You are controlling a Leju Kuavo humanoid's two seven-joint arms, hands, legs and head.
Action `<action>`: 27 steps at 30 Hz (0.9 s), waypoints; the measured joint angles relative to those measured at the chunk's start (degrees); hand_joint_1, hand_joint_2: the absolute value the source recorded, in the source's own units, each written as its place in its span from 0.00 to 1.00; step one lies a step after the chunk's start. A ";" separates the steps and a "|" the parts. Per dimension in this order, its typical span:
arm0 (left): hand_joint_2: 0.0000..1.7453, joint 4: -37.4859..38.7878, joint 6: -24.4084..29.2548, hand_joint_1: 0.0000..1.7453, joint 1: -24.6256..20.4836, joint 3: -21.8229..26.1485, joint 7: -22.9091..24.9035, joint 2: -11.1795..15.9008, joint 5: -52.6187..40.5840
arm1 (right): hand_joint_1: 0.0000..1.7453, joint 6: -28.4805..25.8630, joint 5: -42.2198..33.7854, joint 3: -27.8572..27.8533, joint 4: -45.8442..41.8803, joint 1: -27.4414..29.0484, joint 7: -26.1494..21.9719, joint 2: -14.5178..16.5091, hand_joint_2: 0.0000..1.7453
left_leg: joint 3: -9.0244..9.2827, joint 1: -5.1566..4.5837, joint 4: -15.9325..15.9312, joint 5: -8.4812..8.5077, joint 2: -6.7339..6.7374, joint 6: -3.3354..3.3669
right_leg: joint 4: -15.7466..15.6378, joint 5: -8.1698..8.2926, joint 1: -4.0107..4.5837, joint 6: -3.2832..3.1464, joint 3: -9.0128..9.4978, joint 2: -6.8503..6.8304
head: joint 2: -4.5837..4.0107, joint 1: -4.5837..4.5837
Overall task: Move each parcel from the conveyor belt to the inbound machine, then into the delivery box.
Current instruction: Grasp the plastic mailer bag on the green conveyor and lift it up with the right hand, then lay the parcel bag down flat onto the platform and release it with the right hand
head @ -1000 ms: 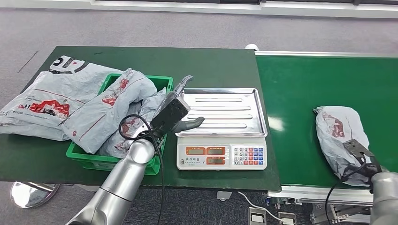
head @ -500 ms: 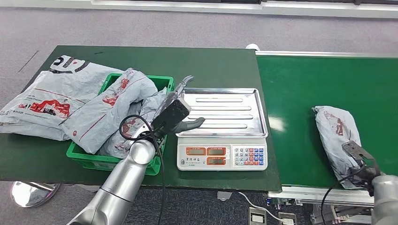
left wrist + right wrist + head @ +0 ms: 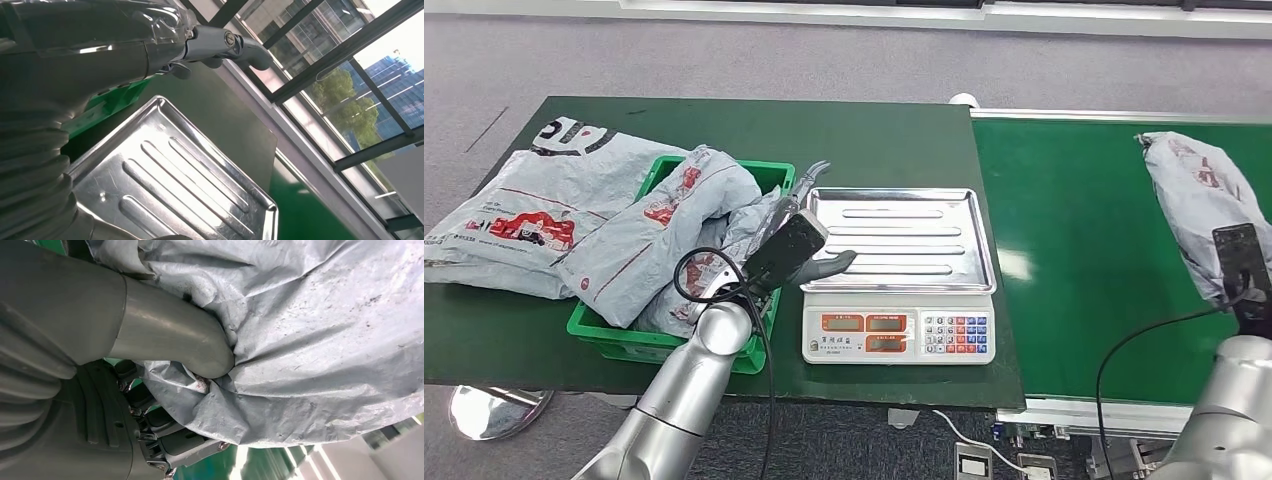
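- Several grey parcels point(image 3: 609, 225) are heaped in and around the green delivery box point(image 3: 669, 330); red printed graphics and a large black mark are seen on their wrappers, but no wording can be read.
- One further grey parcel point(image 3: 1199, 195), marked in red, is held above the green conveyor belt point(image 3: 1084, 250) at its far right; no label text is legible.
- This parcel is gripped by the right hand point(image 3: 165, 390), the thick thumb being pressed into crumpled plastic with darker fingers curled beneath.
- At the near left corner of the scale's steel tray point(image 3: 899, 240), the left hand point(image 3: 809, 235) is seen with fingers apart and nothing held.
- On the inbound machine point(image 3: 899, 330), orange display windows and coloured keys are shown; the digits are too small to read.
- Box and machine are carried by a dark green table point(image 3: 754, 130), beside the belt.
- Grey carpet is laid beyond; large windows, a tree and buildings are seen in the left wrist view.
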 joint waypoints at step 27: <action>1.00 -1.96 5.86 0.00 1.63 0.89 -3.51 4.67 10.60 | 1.00 -7.69 -19.29 49.38 -18.71 10.41 -3.07 3.81 1.00 | 0.07 0.10 -0.05 0.07 0.13 -0.15 | 0.05 -0.01 0.08 -0.11 -0.02 0.16 | 0.00 -0.01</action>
